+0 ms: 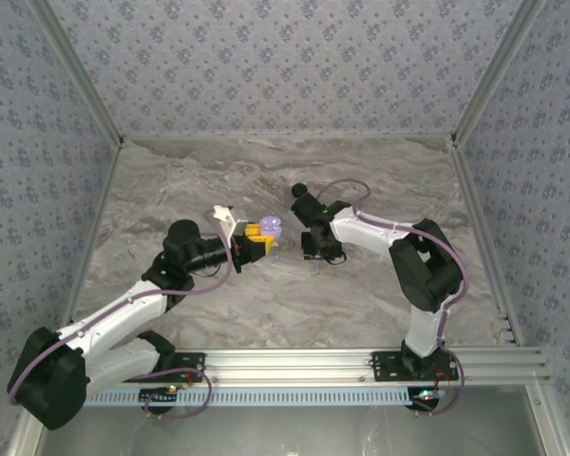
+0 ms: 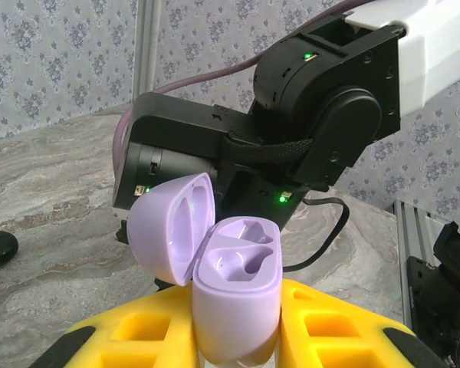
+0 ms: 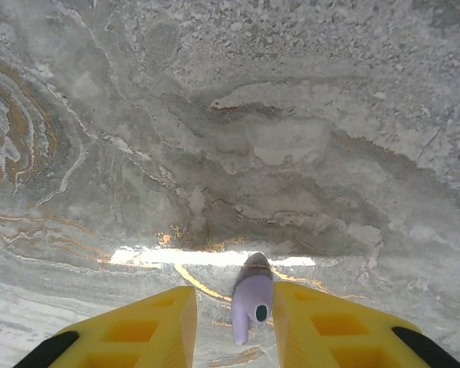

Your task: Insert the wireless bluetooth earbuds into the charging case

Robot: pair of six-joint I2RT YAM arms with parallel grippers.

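Left gripper [image 2: 238,341] clamps the pale purple charging case [image 2: 238,291] upright, lid [image 2: 172,230] hinged open, both pockets empty; right gripper [image 3: 234,326] closes in around a pale purple earbud [image 3: 251,300] on the marble table [image 3: 291,115]; the small bud may slip and drop, or snag the lid if it arrives crooked

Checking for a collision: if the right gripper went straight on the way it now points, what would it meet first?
The marble table. The right gripper points down at it, and the pale purple earbud lies on the table between its open jaws. The gap is unclear.
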